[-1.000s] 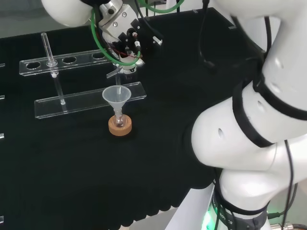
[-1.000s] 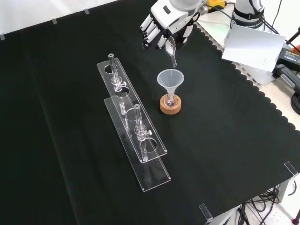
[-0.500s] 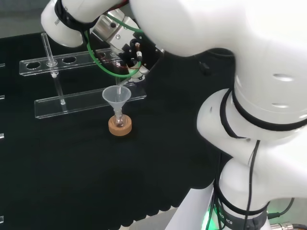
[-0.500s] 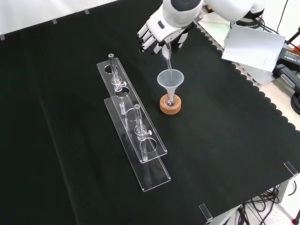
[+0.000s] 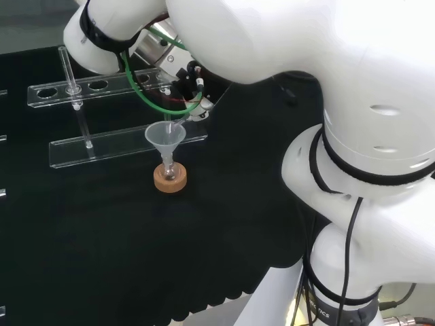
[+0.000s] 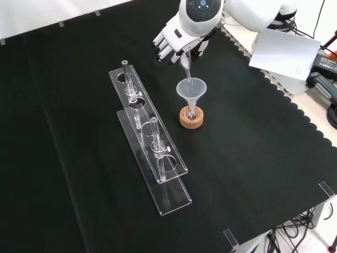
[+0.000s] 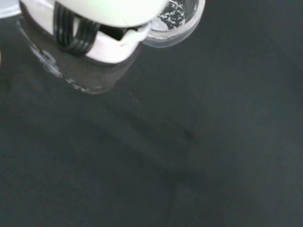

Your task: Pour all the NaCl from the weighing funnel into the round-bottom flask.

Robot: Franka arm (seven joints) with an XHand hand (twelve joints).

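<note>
A small round-bottom flask (image 6: 191, 111) sits on a cork ring (image 6: 191, 118) (image 5: 170, 179), with a clear plastic funnel (image 6: 191, 89) (image 5: 164, 136) in its neck. The hand (image 6: 180, 38) (image 5: 192, 89) hovers just above and beyond it in the front view, fingers curled on a glass weighing funnel (image 6: 186, 65). The weighing funnel is tilted steeply, and its narrow tip reaches into the plastic funnel's mouth. In the wrist view, white grains cling inside the weighing funnel's bowl (image 7: 173, 18) beside the hand (image 7: 94, 33).
One clear two-tier rack stands left of the flask in the front view, with two upright posts. A white sheet (image 6: 284, 50) lies off the cloth's right edge. The arm's big white links (image 5: 326, 109) stand at the head view's right.
The hand has come down and towards the flask, bringing the weighing funnel's tip from above the plastic funnel into its mouth. The arm's upper link has swung into the head view.
</note>
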